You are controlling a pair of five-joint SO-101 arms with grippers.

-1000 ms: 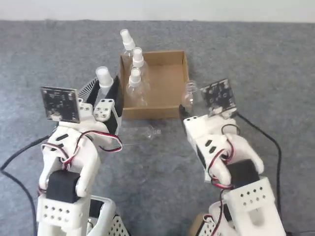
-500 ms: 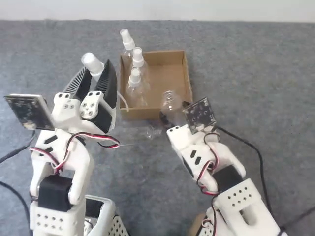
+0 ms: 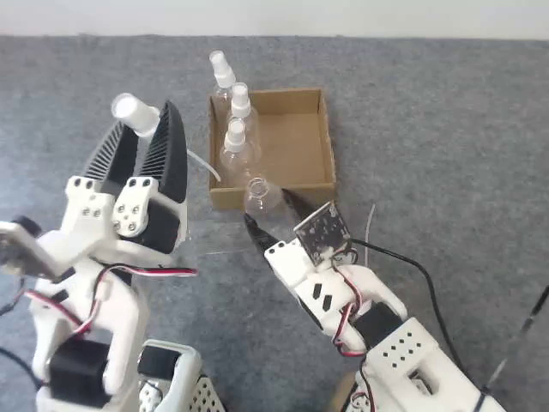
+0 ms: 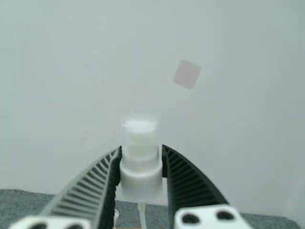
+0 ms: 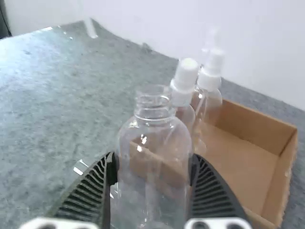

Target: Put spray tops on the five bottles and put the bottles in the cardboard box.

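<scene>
So the left tool [image 3: 147,120], upper left of the high view, is clamped on a white spray top [image 3: 133,110]. The right tool [image 3: 268,209], mid-frame, grips an uncapped bottle [image 3: 258,194] upright, right at the lower edge of the cardboard box [image 3: 327,129]. Three capped bottles [image 3: 237,146] line the box's left side.

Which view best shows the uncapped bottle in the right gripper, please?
The right wrist view: the uncapped bottle stands upright in the right gripper, open neck plain. The high view catches its neck from above. The left wrist view faces the spray top.
</scene>
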